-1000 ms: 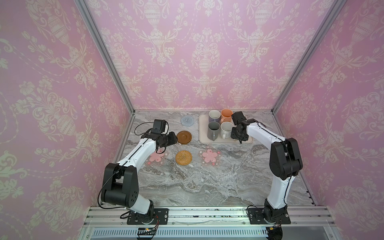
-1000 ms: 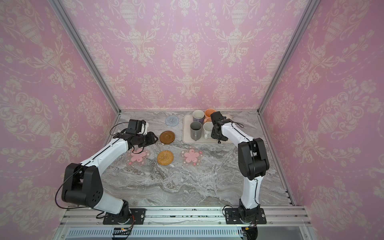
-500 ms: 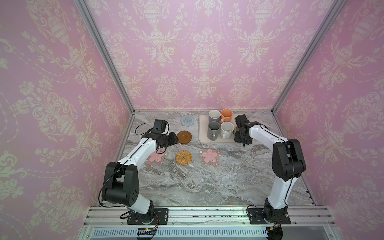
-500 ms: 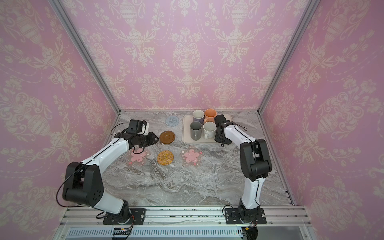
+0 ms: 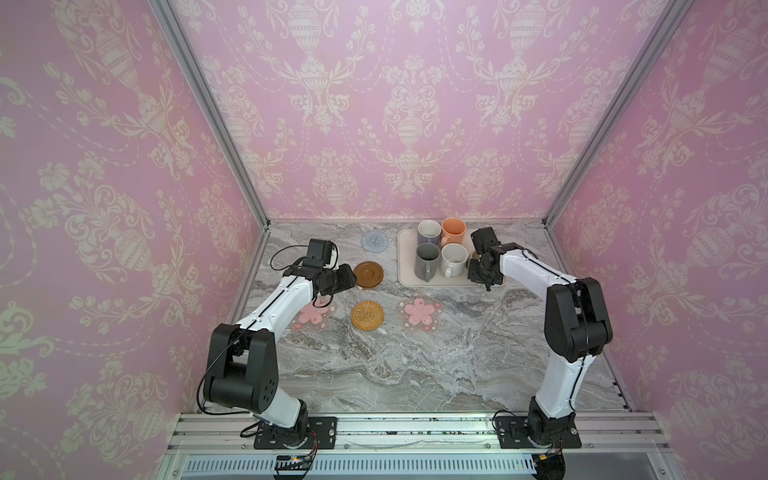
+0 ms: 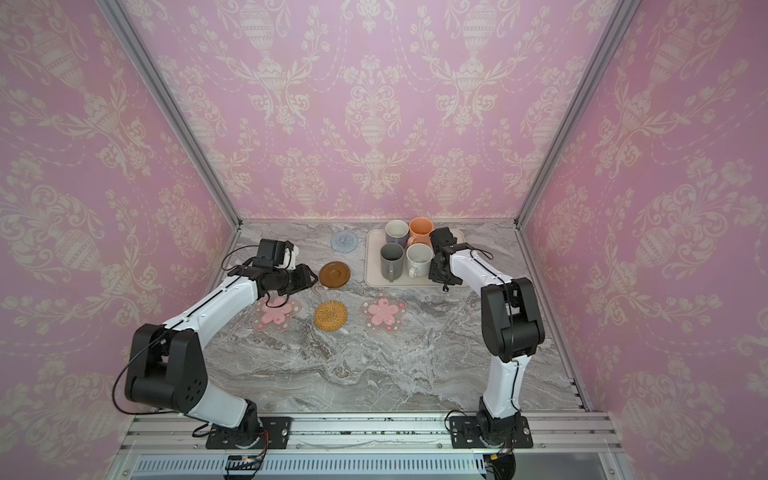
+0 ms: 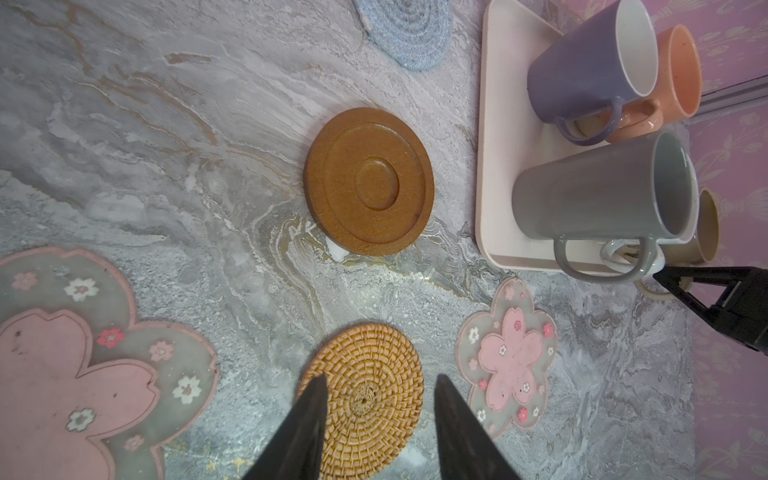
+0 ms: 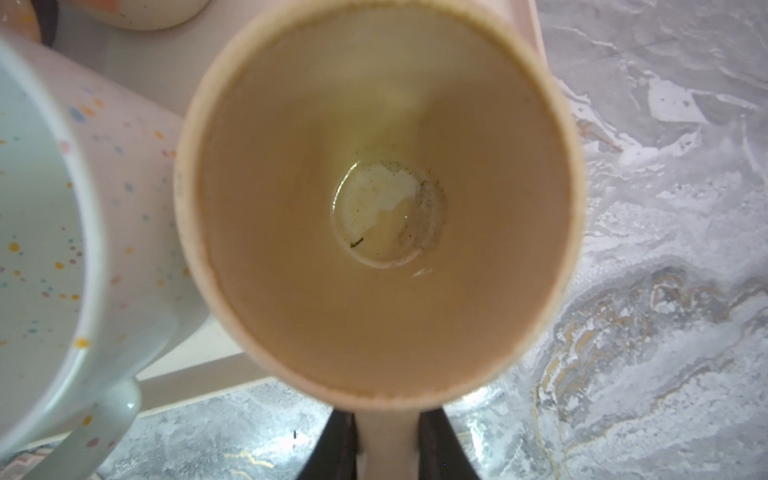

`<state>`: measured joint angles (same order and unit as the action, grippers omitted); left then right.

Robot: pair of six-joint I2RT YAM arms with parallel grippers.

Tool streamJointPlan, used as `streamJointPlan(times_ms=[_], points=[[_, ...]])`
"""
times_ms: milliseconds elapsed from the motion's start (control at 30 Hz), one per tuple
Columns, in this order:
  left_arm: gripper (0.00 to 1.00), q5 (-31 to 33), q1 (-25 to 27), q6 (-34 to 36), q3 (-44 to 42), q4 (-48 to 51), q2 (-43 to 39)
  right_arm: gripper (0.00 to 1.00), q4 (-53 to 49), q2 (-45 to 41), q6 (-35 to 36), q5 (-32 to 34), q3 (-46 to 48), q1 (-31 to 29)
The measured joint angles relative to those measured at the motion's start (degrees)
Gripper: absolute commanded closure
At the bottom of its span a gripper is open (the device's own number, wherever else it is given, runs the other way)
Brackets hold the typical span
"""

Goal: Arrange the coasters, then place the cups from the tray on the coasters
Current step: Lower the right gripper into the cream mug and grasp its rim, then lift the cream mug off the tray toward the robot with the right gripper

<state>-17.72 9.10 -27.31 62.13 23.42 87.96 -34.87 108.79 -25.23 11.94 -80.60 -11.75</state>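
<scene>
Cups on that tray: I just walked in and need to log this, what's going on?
The right end effector is shut on the handle of the beige mug at the tray's edge. The other four mugs stand on the tray. Five coasters lie bare on the marble; the left end effector hangs open by the brown coaster.

Cups [image 5: 429,232] stand on the tray [image 5: 405,262]; left of it lies the woven coaster [image 5: 375,241], the disc [image 5: 368,274] before that. Nearer, the rattan coaster [image 5: 367,315] sits between flower coasters [image 5: 418,312].

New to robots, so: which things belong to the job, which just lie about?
Job: tray, lavender cup, peach cup, grey cup, speckled cup, beige cup, blue coaster, brown coaster, rattan coaster, two blossom coasters.
Lying about: nothing; only marble table.
</scene>
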Motion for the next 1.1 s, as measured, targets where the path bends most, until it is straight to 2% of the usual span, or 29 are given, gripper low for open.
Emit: streamJointPlan(times_ms=[200, 600, 1100], points=[[0.55, 0.02, 0.00, -0.57, 0.00, 0.02, -1.31, 1.00, 0.24, 0.00, 0.26, -1.11, 0.00, 0.37], [0.56, 0.04, 0.00, -0.63, 0.00, 1.20, -5.05, 1.00, 4.00, -2.27, 1.66, -1.73, 3.69, 0.48], [0.55, 0.24, 0.00, -1.90, -0.24, 2.32, -9.53, 1.00, 3.06, -16.33, 3.26, -2.12, 10.21, -0.39]])
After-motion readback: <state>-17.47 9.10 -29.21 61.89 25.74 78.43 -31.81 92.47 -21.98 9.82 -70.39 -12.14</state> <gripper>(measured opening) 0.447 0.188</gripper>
